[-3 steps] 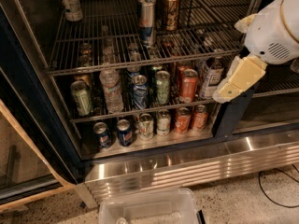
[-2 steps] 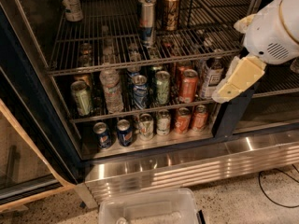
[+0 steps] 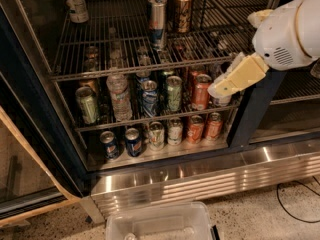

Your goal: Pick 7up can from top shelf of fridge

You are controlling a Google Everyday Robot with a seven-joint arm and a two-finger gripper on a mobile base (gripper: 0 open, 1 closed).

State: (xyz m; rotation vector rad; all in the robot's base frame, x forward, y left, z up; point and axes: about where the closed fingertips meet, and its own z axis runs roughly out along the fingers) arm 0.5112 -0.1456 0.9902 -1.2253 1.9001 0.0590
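Fridge (image 3: 200, 178) racks fill the frame. 7up can (image 3: 76, 4) stands upper left on top shelf (image 3: 105, 54). Gripper (image 3: 221, 87) hangs mid-right, well apart, probably lining up its reach; it's fully parted.

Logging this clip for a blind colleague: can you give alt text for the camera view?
The robot's claw hangs at the right of the fridge, in front of the cans on the middle rack, below the top shelf. The 7up can stands untouched at that shelf's far left, well away from the claw.
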